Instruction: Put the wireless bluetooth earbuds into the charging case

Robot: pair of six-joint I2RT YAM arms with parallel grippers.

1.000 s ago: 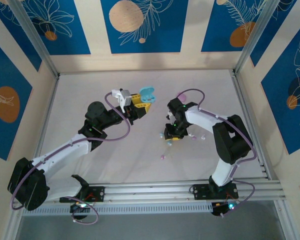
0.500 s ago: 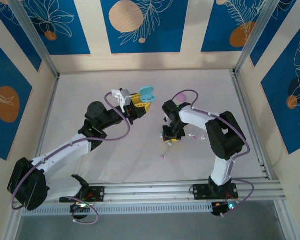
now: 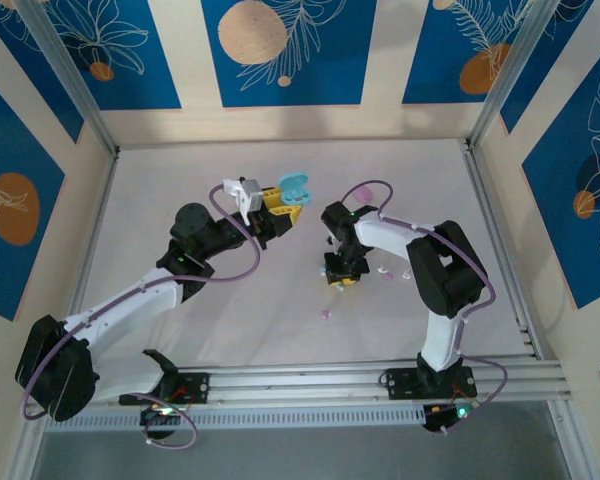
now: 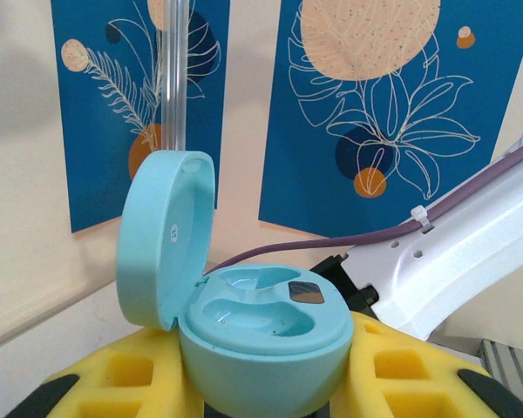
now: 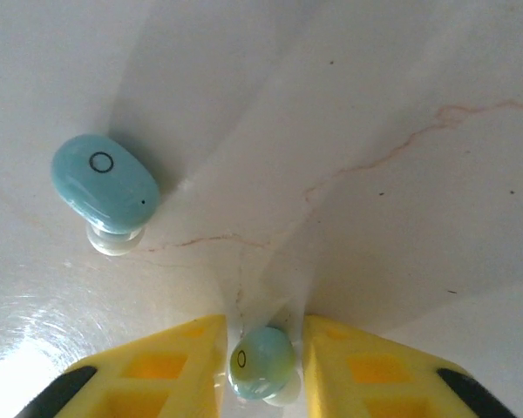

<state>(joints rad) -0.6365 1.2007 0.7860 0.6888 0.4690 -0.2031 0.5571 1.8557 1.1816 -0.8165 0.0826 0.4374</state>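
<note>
My left gripper (image 4: 263, 383) is shut on the pale blue charging case (image 4: 266, 335), with yellow fingers (image 4: 113, 374) on both sides. The case is held upright above the table, and its lid (image 4: 161, 235) stands open over two empty wells. In the top view the case (image 3: 296, 187) is over the back part of the table, left of my right gripper (image 3: 340, 276). That gripper points down at the table, and its yellow pads (image 5: 170, 357) press close on either side of a pale blue earbud (image 5: 261, 361). A second pale blue earbud (image 5: 105, 185) lies loose on the table to the upper left.
A pink earbud (image 3: 325, 314) lies on the white table (image 3: 180, 170) nearer the bases. Small white and pink buds (image 3: 385, 272) lie just right of the right gripper. A pink rounded thing (image 3: 363, 191) sits behind the right arm. Aluminium posts and patterned walls enclose the table.
The right arm has shifted a little to the left, and its jaws have narrowed around the pale blue earbud. The left arm and the case have stayed still.
</note>
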